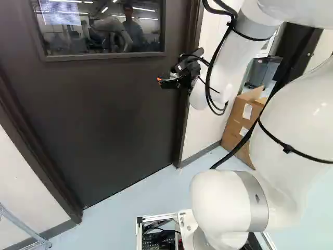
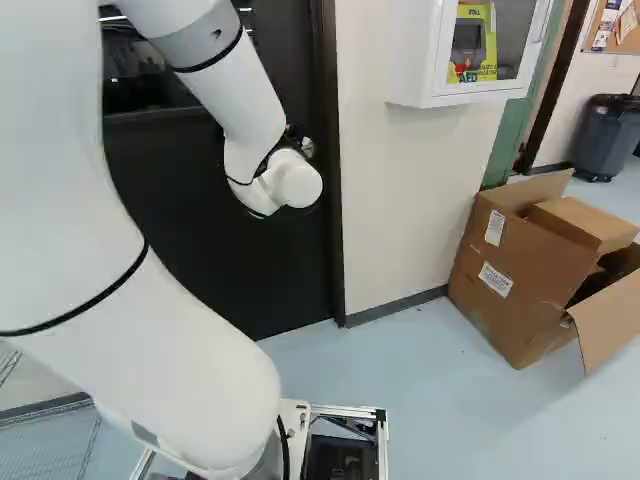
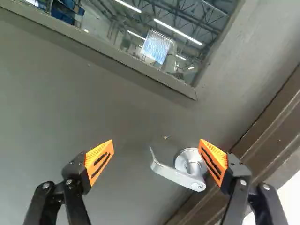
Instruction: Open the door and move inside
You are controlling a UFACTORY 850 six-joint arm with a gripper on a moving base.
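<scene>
The dark door [image 1: 119, 114] stands closed in its frame, with a window [image 1: 99, 26] in its upper part. My gripper [image 1: 169, 82] is at the door's right side in the left base view, near the frame. In the wrist view the gripper [image 3: 156, 153] has its fingers wide apart. A silver lever handle [image 3: 177, 174] with a round base lies ahead, between the fingertips but closer to one orange pad [image 3: 213, 161], which partly overlaps its base. Nothing is gripped. In the right base view the arm's wrist hides the gripper's fingers and the handle.
Right of the door frame [image 2: 328, 200] runs a white wall [image 2: 395, 200] with a white AED cabinet [image 2: 420, 60]. Open cardboard boxes [image 2: 520, 270] stand on the floor by that wall. A metal rack leg [image 1: 21, 225] is at the left base view's lower left.
</scene>
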